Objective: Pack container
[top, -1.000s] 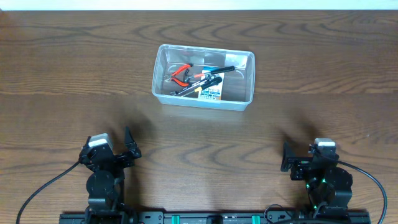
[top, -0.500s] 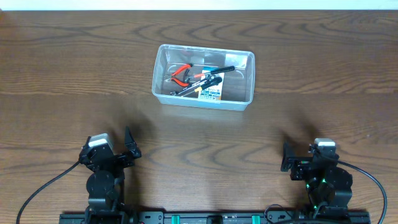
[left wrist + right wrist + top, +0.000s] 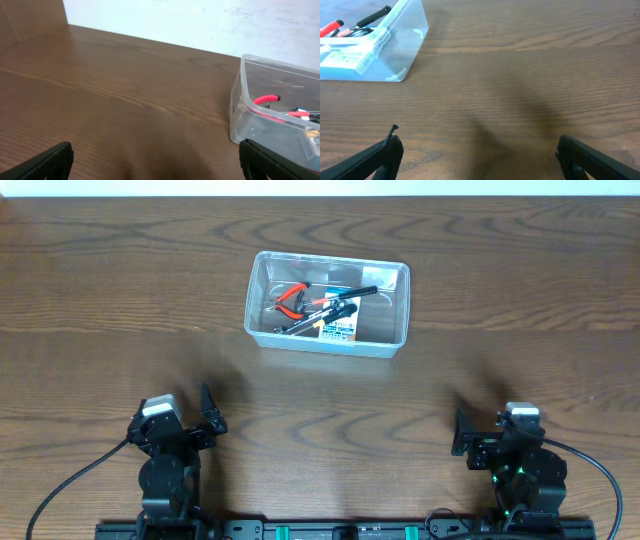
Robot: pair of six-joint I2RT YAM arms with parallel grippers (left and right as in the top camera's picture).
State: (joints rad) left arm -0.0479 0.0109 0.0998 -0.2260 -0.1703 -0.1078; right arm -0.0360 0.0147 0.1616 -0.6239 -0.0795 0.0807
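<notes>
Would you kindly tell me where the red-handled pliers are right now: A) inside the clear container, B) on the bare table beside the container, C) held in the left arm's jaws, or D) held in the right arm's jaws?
A: the overhead view shows the red-handled pliers lying inside the container, among the other hand tools.

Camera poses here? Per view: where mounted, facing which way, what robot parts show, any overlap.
Overhead: fixed above the table, looking straight down; container mid-table, both arms at the near edge, left hand and right hand open.
Left wrist: low on the left arm, facing forward across the table; own fingertips at the bottom corners, container at right.
Right wrist: low on the right arm, facing forward; own fingertips at the bottom corners, container upper left.
Shared: all three show the container and red-handled pliers inside.
</notes>
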